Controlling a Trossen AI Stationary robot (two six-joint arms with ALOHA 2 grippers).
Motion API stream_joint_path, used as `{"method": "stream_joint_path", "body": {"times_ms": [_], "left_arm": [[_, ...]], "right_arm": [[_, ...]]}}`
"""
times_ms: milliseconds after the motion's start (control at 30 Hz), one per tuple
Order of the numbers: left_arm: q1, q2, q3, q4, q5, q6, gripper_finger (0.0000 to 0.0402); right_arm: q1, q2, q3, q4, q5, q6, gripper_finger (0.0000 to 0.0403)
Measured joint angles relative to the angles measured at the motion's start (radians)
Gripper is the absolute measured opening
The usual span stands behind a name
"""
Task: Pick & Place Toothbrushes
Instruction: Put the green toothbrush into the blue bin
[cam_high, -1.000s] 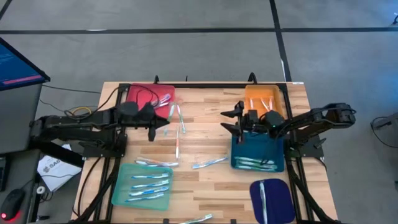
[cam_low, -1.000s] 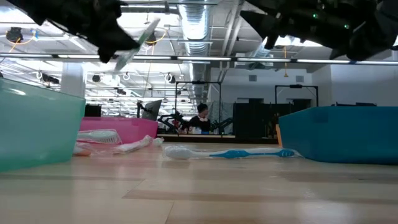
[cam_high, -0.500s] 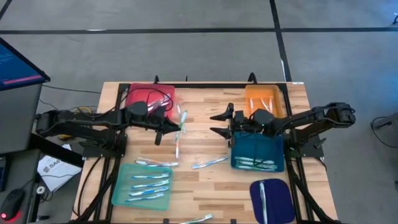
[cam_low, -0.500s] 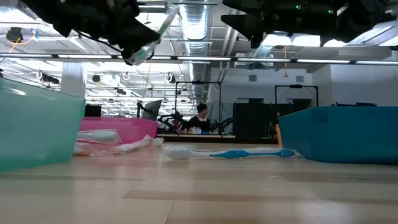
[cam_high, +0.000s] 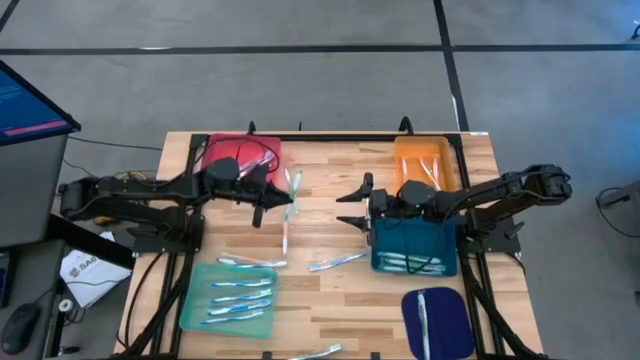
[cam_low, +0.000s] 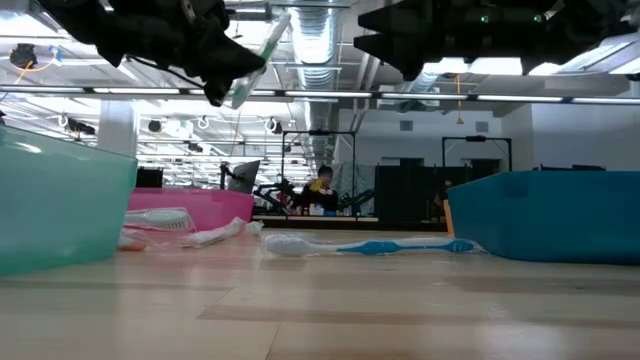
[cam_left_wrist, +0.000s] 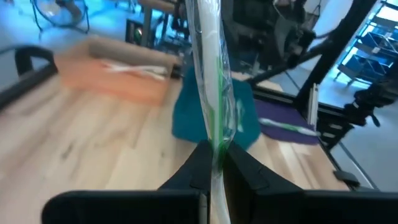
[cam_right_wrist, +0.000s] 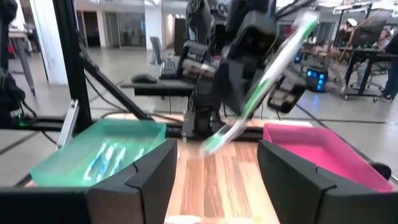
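The left gripper (cam_high: 283, 199), fingers pinched tight, holds a thin clear toothbrush with a green stripe (cam_high: 293, 188) above the middle of the wooden slatted table (cam_high: 330, 170). The right gripper (cam_high: 349, 206) faces it just across the gap, its two dark fingers spread apart and holding nothing. In the right wrist view the held brush (cam_right_wrist: 261, 82) slants across the opening between those fingers, so its long axis lies crosswise to the right arm's approach; this looks like a handover, with the right arm the nearer one to the far trays.

Other toothbrushes lie loose on the table: one white and pink (cam_high: 285, 232) below the grippers, one white and blue (cam_high: 336, 262) nearer the front.

A flat pink tray (cam_high: 222, 152) sits behind the left arm with a brush in it. A mint green tray (cam_high: 197, 292) holds several blue-and-white brushes. An orange tray (cam_high: 412, 151), a teal tray (cam_high: 408, 238) and a dark blue tray (cam_high: 450, 318) each hold brushes too.
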Motion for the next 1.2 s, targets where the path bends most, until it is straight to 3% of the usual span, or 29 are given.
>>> {"method": "stream_joint_path", "body": {"times_ms": [200,367,533,700,900,1200], "left_arm": [[0.095,0.015,0.001,0.118,0.090,0.047,0.0010],[0.201,0.077,0.001,0.215,0.194,0.038,0.0010],[0.279,0.186,0.014,0.373,0.329,-0.036,0.0010],[0.317,0.298,0.103,0.387,0.434,-0.068,0.0010],[0.332,0.384,0.204,0.389,0.482,-0.071,0.0010],[0.365,0.384,0.243,0.401,0.489,-0.110,0.0010]], "right_arm": [[-0.007,0.000,0.000,-0.070,0.000,-0.029,0.0218],[-0.095,0.000,-0.011,-0.076,-0.014,-0.034,0.0218],[-0.210,0.003,-0.011,-0.074,-0.154,-0.030,0.0218],[-0.281,0.004,-0.011,-0.071,-0.205,-0.049,0.0218],[-0.360,0.004,-0.011,-0.027,-0.258,-0.073,0.0218],[-0.446,0.004,-0.011,0.100,-0.343,0.053,0.0218]]}}
